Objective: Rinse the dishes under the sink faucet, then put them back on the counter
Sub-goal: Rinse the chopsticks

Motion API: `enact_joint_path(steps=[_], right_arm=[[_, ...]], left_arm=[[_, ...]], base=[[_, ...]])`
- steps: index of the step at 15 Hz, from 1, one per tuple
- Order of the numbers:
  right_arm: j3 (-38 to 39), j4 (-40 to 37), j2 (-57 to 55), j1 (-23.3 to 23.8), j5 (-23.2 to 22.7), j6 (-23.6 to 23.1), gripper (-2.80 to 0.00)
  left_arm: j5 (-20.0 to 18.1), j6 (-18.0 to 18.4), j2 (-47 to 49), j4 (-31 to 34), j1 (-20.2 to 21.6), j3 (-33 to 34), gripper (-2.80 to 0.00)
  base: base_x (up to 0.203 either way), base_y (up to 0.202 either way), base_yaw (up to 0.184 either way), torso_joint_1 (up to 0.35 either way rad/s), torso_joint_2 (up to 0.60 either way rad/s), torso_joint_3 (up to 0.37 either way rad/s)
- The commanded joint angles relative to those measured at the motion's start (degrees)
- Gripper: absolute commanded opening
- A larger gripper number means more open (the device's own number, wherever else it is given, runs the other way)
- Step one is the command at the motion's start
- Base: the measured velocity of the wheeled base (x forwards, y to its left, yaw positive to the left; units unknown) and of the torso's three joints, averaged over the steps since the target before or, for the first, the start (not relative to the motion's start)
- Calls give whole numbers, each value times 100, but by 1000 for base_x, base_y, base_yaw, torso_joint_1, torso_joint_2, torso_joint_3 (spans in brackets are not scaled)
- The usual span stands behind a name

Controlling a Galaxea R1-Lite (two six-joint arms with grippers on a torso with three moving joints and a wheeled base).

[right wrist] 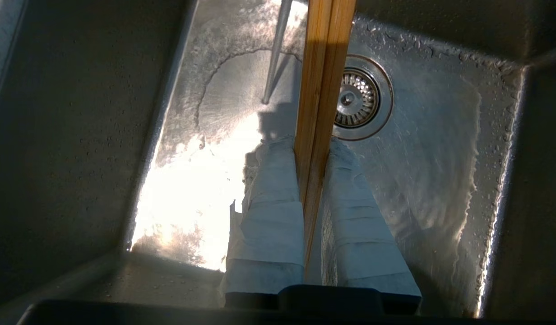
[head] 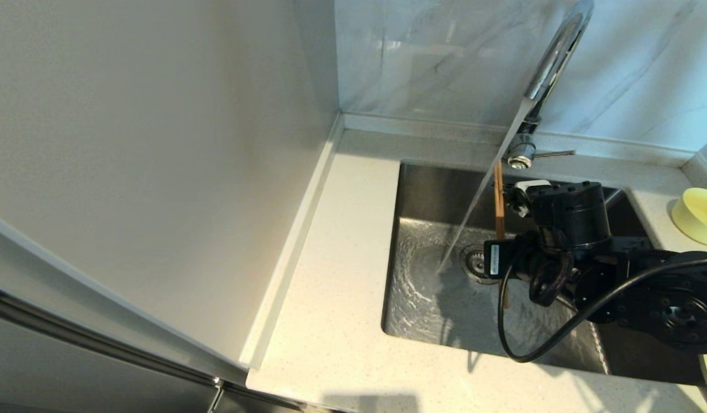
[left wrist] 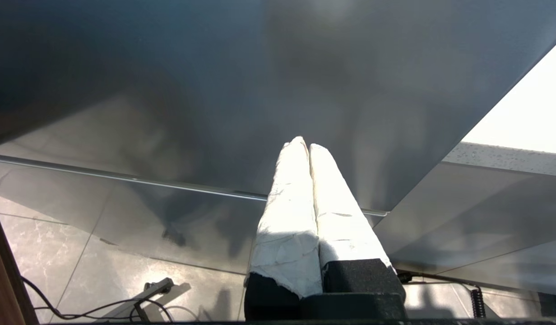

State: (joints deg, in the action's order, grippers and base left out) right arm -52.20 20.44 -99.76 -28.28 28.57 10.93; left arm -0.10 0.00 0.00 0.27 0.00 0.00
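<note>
The chopsticks (right wrist: 321, 90) are gripped between the closed jaws of the right gripper (right wrist: 312, 149) over the sink (head: 422, 310), beside the faucet (head: 551, 57) stream. The left gripper (left wrist: 307, 149) is parked with jaws closed, empty. The bowl (head: 698, 215) sits on the tabletop (head: 336, 298).

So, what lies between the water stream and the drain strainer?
The chopsticks, held by the right tool, stand between the stream and the strainer; the right wrist view shows it.

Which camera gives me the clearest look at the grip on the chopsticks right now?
The right wrist view: the chopsticks sit clamped between the right gripper fingers, above the sink. The head view shows only their upper and lower parts, with the middle hidden behind the arm. The left wrist view shows none.
</note>
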Motion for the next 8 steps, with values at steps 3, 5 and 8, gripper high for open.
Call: enact_joint_path(steps=[3, 5, 8], right_arm=[[-113, 12, -103, -10, 18, 5, -280], [-168, 12, -131, -11, 47, 14, -280], [-134, 12, -122, -2, 84, 28, -280]], left_arm=[[1, 0, 0, 0, 0, 0, -280], [1, 0, 0, 0, 0, 0, -280], [1, 0, 0, 0, 0, 0, -280]], base=[[0, 0, 0, 0, 0, 0], [0, 0, 0, 0, 0, 0], [0, 0, 0, 0, 0, 0]])
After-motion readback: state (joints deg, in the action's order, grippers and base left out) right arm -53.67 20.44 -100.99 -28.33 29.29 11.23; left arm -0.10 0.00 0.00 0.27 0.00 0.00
